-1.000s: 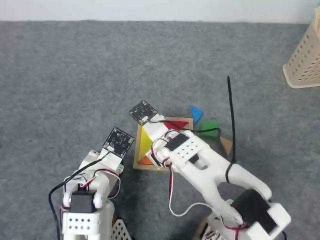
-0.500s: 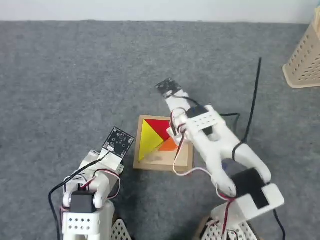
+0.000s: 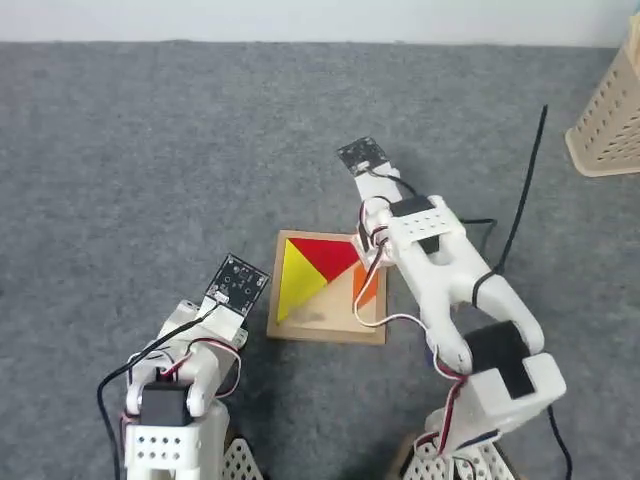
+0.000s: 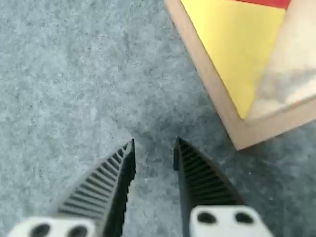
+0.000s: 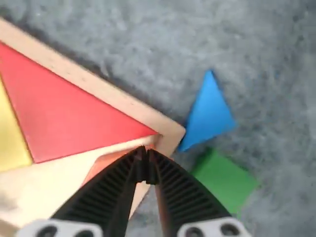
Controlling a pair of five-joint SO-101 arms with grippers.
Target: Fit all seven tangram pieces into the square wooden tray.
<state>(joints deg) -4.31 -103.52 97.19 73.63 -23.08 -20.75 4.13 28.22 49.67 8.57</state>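
Now my right pincer [image 5: 146,160], closed and empty, hangs over a corner of the square wooden tray [image 5: 170,132], probably working the orange piece into place there.

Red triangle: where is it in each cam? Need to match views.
High view: red triangle in the tray's far half.
Left wrist view: thin red sliver beyond the yellow triangle.
Right wrist view, close ahead of the right end effector, inside the tray corner.
Shared landmark: the yellow triangle bordering it.
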